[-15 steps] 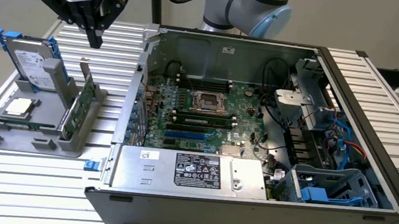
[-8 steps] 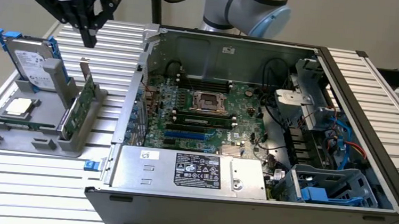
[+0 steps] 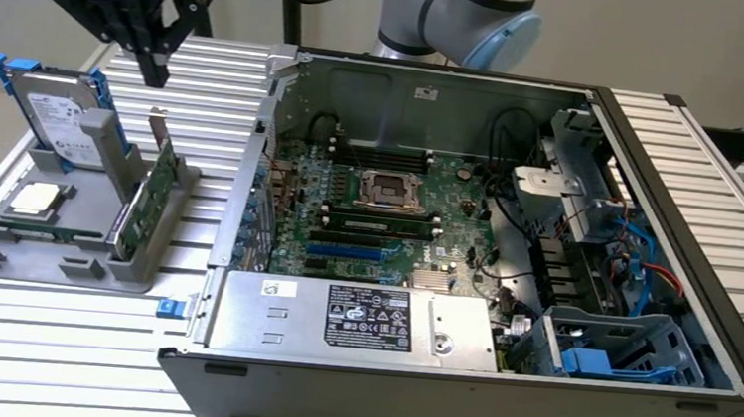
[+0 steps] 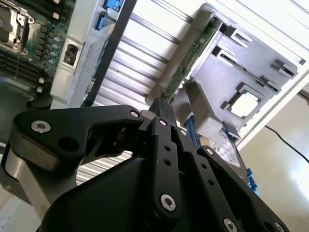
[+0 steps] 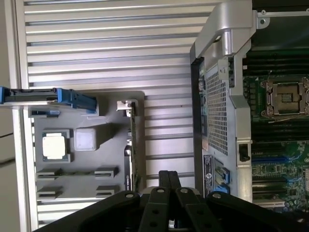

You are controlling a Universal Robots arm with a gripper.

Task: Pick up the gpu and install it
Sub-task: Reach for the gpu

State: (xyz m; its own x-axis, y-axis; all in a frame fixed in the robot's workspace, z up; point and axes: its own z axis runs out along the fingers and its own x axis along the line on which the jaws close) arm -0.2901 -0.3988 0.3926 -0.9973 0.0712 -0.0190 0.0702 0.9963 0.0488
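Right, the gpu [image 3: 144, 206] is standing on its long edge in a slot of the grey holder [image 3: 22, 263], silver bracket end up. I'd say it is parked that way so its top edge is offered for a pinch from above. The holder is sitting on the slatted table [image 3: 55, 343], just beside the open computer case [image 3: 693, 184]. The case is lying on its side with the motherboard [image 3: 386, 205] facing the ceiling, which I take as leaving the board reachable from overhead.

In the same holder, the hard drive [image 3: 58, 114] in its blue frame is standing upright nearer the exterior view's left. A square processor chip [image 3: 35, 199] is lying flat below it.

The gripper [image 3: 155, 74] is hanging above the holder, pointing straight down over the bracket end of the card. It is apart from the card, touching nothing. Its fingers are pressed together and carrying nothing. In the first wrist view the gripper [image 5: 169, 176] is lining up along the thin edge of the gpu [image 5: 133, 145]. The second wrist view is showing the gripper [image 4: 159, 104] from behind, aimed towards the gpu [image 4: 193, 53]. The arm's big joint [image 3: 474, 12] is looming behind the case.
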